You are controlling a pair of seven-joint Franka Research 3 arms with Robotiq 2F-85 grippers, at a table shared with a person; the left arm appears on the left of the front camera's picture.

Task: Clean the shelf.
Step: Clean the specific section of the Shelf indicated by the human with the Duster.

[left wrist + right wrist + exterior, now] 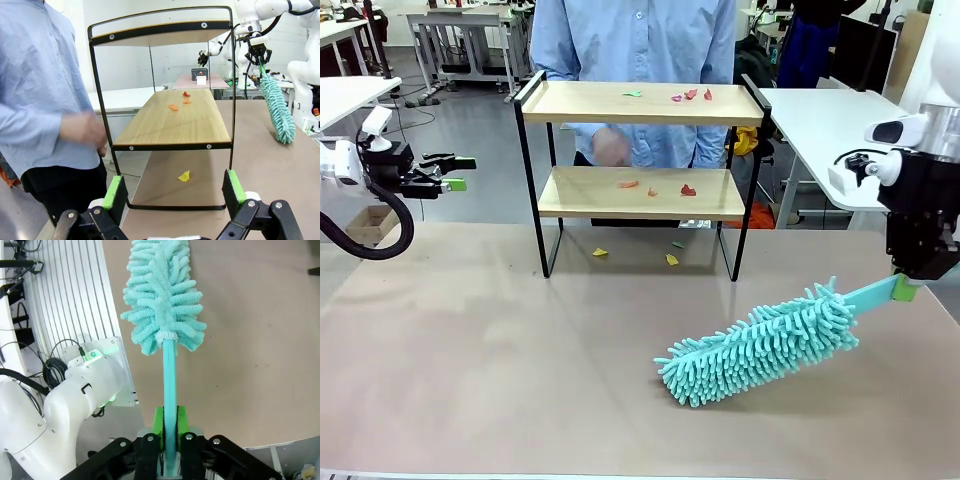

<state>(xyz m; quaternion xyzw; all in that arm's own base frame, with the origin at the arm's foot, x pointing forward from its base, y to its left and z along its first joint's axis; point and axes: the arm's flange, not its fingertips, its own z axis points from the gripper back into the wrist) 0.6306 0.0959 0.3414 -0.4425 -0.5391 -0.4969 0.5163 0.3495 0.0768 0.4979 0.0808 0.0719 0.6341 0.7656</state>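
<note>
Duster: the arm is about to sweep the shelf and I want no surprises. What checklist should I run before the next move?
1. Right claw shut on duster handle: ok.
2. Duster head raised to shelf height: not ok, it is low, by the table.
3. Scraps located: ok, on both boards and the table beneath.
4. Person's hand away from shelf: not ok, close behind it.
5. Left claw open, off to the side: ok.

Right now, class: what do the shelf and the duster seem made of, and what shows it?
The shelf: boards look like pale matt wood or laminate, faint grain; frame seems thin black-painted metal. The duster: head looks like soft teal microfibre, shaggy strands; handle probably smooth plastic.
</note>
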